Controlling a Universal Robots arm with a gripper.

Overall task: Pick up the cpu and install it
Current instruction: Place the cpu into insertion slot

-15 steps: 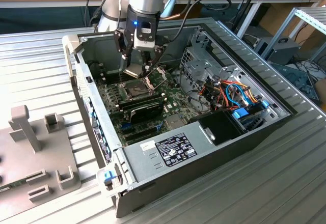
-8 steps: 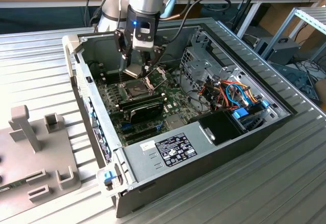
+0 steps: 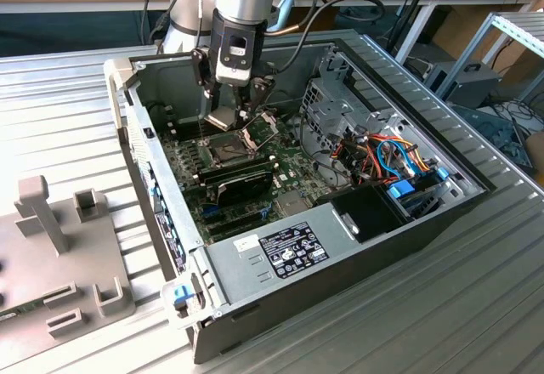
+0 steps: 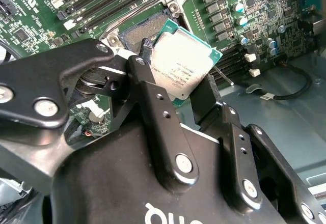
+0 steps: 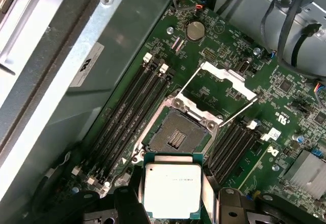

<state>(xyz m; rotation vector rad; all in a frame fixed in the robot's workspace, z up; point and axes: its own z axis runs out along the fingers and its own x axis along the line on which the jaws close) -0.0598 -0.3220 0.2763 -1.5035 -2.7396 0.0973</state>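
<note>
We see the cpu point(image 5: 172, 191) pinched by its two opposite edges between the jaws, its silvery top up, hanging above the motherboard point(image 5: 285, 86) just beside the socket point(image 5: 178, 132) and not yet in it. In the second wrist view the cpu point(image 4: 186, 63) covers one corner of the socket point(image 4: 135, 34). We judge the picking up done and the install in hand, at the stage of carrying the chip over its seat. Seating it, as we read it, calls for the chip square over the dark socket, level, corners matched, and lowered without sliding across the contacts; we cannot tell from here whether it hangs quite level. The hinged metal frame point(image 5: 224, 89) stands swung open on the far side of the socket from the chip, so the seat lies bare. Memory slots point(image 5: 130, 114) run along both flanks of the socket, close enough to crowd the jaws. Beyond the frame sits a coin cell point(image 5: 194, 30). In the exterior view a black card point(image 3: 242, 183) lies near the socket point(image 3: 223, 146), with the power supply point(image 3: 280, 251) past it, and a drive cage point(image 3: 340, 106) and loose cables point(image 3: 382, 153) well off to the exterior view's right, all inside the computer case point(image 3: 127, 127) on the ribbed worktop point(image 3: 442, 306).
</note>
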